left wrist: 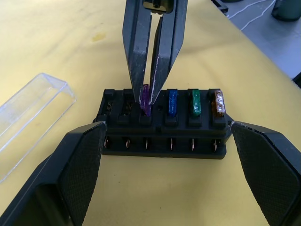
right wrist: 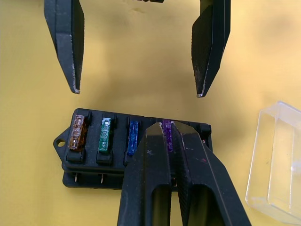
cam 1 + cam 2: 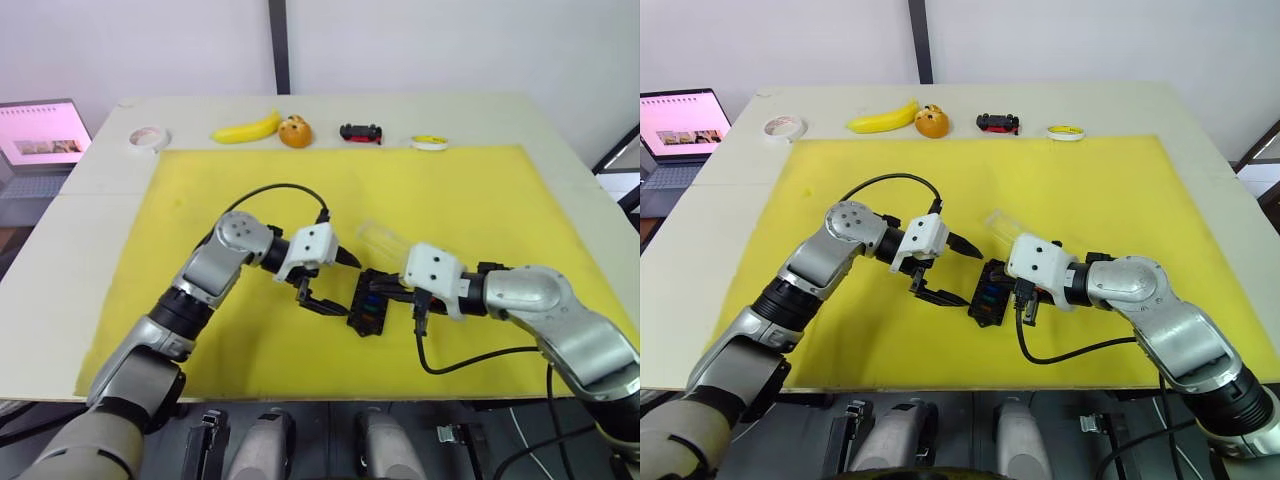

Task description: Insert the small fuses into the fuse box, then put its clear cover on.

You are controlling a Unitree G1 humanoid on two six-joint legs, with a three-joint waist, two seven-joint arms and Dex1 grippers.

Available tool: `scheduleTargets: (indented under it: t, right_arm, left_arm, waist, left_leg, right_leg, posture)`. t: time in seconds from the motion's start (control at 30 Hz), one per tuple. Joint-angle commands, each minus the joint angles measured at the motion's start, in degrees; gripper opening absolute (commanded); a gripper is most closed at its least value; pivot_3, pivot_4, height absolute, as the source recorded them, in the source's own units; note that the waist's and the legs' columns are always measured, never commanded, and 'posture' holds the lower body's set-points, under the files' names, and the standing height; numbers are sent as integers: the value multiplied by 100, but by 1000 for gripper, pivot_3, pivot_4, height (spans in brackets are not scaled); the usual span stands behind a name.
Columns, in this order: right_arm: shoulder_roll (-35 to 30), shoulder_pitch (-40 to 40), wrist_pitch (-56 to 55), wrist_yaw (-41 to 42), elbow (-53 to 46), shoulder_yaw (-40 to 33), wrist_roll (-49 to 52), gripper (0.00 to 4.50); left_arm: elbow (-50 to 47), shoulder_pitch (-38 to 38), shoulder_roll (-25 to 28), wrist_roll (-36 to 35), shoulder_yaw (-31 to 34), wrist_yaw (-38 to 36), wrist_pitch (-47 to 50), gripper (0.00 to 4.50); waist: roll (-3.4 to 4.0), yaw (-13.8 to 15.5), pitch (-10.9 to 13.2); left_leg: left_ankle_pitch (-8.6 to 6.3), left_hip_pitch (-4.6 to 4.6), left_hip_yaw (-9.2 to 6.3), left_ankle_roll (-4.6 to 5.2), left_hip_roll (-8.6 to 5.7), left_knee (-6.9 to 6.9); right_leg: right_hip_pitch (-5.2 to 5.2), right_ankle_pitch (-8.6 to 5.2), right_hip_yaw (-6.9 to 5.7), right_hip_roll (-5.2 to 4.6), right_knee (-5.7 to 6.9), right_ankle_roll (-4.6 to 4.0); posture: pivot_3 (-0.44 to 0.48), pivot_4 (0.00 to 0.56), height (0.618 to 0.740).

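Pinching the purple fuse (image 1: pixel 146 98) at the fuse box (image 1: pixel 164 136), the right gripper (image 1: pixel 149 87) is clenched; left gripper (image 2: pixel 138 92) gapes wide.

Both arms reach inward, wrists bent toward each other. The left gripper (image 3: pixel 322 283) gapes wide — the right gripper (image 1: pixel 149 77) is pinched nearly closed.

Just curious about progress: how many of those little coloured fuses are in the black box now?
4: orange fuse, green fuse and blue fuse side by side in the black rectangular fuse box, and a purple fuse pinched by the right gripper. Others may be hidden.
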Motion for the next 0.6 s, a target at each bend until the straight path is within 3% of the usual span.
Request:
scheduleTargets:
  t: [0.03,0.6]
  right_arm:
    - [27,33,-113,10,-20,-3,-142,0]
    - [40,60,-97,56,-85,-63,-186,0]
  left_arm:
    - [-187,-32,9,-36,147,14,-9,4426]
    - [-282,59,30,-41,156,53,19,4426]
  waist:
    - [0,-1,0]
    - [0,0,-2]
  left_leg:
    - [0,0,0,0,0,0]
    - [0,3,0,0,-1,6]
  right_leg:
    - [0,0,0,0,0,0]
    - [0,0,2,0,12,0]
  posture:
    - [0,150,740]
    - [0,150,740]
